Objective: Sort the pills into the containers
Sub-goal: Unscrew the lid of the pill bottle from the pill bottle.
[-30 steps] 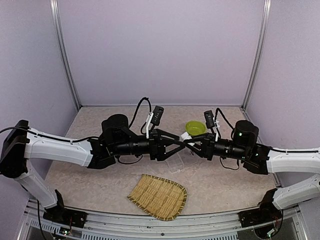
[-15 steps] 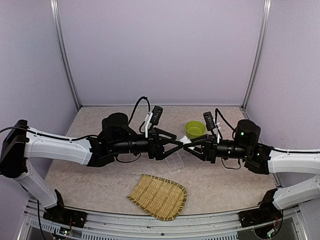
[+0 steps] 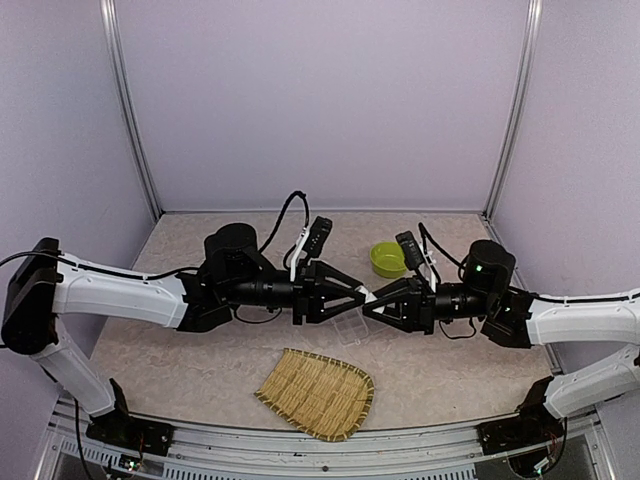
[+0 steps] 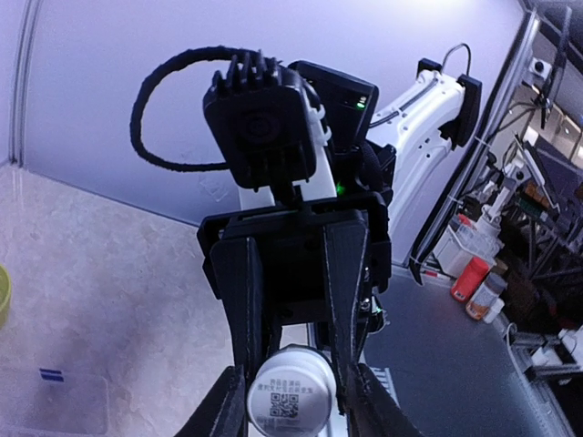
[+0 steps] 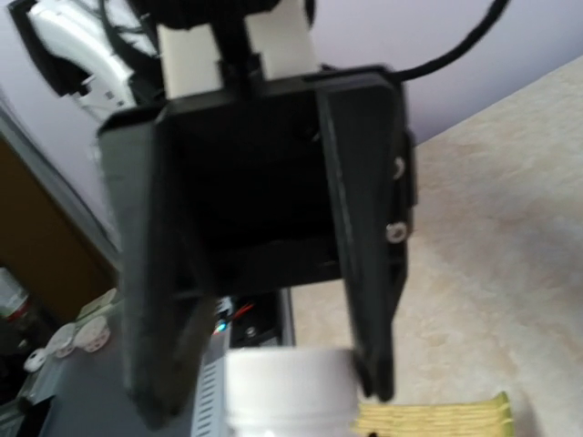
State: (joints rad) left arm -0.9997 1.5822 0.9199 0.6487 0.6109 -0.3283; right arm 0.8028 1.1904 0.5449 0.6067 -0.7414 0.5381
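Left wrist: right gripper clamping pill bottle; left gripper flanking it, grip unclear; releasing early risking drop

Robotics lab test cell: pale lilac panel walls on silver aluminium frame posts enclosed beige speckled table; cluttered equipment bench with bottles, cables stood outside

We see a straw-yellow woven bamboo tray, finely ribbed. Just behind the tray lies a clear plastic rectangular organiser box with one small dark-blue mark, and farther behind it a lime-green round bowl. Above the tray, a white round plastic bottle bears a black square code. The surface is mottled beige.
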